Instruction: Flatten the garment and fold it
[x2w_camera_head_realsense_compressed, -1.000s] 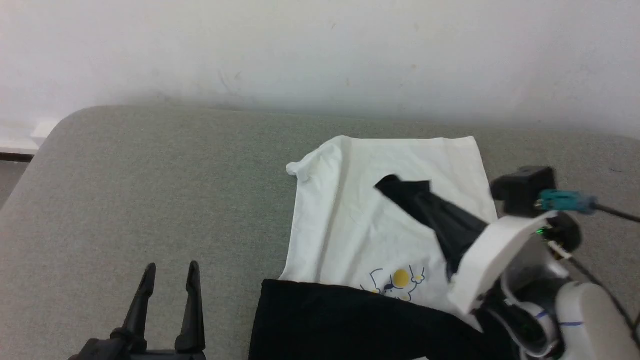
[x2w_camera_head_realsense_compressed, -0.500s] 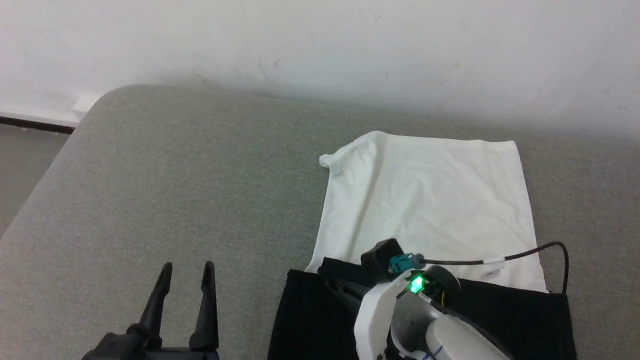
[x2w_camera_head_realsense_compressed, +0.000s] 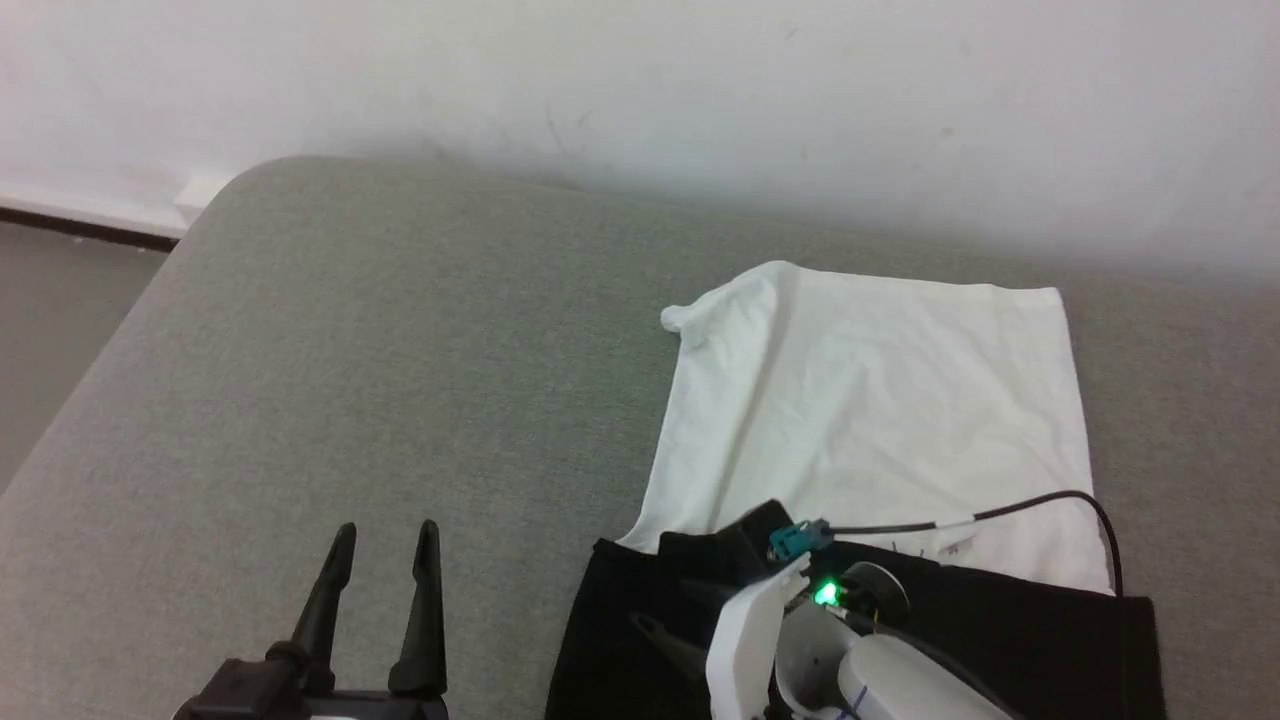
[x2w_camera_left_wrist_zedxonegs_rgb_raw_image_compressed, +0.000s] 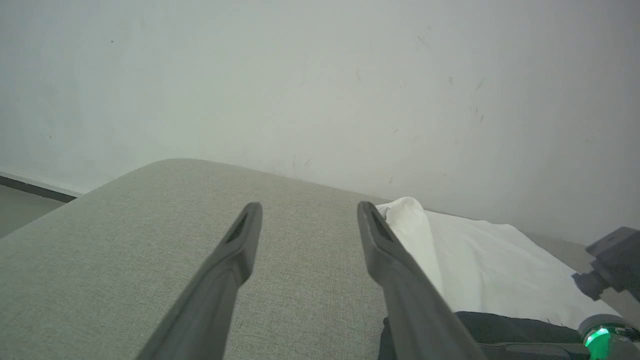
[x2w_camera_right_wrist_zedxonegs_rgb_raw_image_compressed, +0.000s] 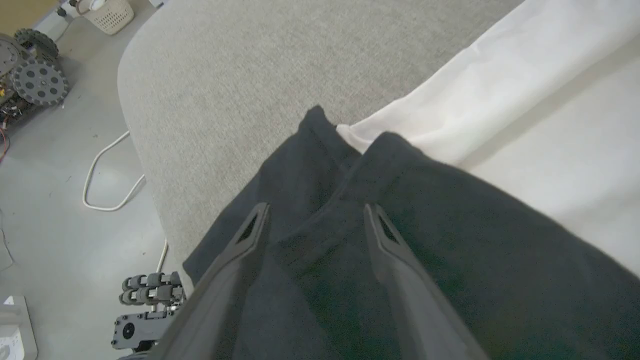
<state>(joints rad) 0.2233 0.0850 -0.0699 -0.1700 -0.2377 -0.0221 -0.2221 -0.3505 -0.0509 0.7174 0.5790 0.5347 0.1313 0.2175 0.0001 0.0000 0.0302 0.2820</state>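
The garment lies on the grey cushion with its white body (x2w_camera_head_realsense_compressed: 880, 400) spread flat toward the wall. Both black sleeves (x2w_camera_head_realsense_compressed: 1030, 640) are laid across its near end, and the cartoon print is hidden under them. My right gripper (x2w_camera_right_wrist_zedxonegs_rgb_raw_image_compressed: 315, 212) hovers low over the left end of the black sleeve fabric (x2w_camera_right_wrist_zedxonegs_rgb_raw_image_compressed: 350, 200). It is open, with cloth lying under the gap and nothing pinched. One of its fingers (x2w_camera_head_realsense_compressed: 665, 643) shows beside the pale wrist (x2w_camera_head_realsense_compressed: 745, 640). My left gripper (x2w_camera_head_realsense_compressed: 382, 545) stands open over bare cushion, well left of the shirt (x2w_camera_left_wrist_zedxonegs_rgb_raw_image_compressed: 480, 265).
The grey cushion (x2w_camera_head_realsense_compressed: 400, 350) has a rounded far-left corner and meets a white wall (x2w_camera_head_realsense_compressed: 640, 90) behind. Floor (x2w_camera_head_realsense_compressed: 60, 300) lies beyond the left edge. On that floor are a white cable (x2w_camera_right_wrist_zedxonegs_rgb_raw_image_compressed: 107, 185), wheeled hardware (x2w_camera_right_wrist_zedxonegs_rgb_raw_image_compressed: 37, 75) and a basket (x2w_camera_right_wrist_zedxonegs_rgb_raw_image_compressed: 107, 12).
The right gripper swept the black sleeve from the shirt's right side down and left across its near end, covering the print, then let go. The head camera also shifted.
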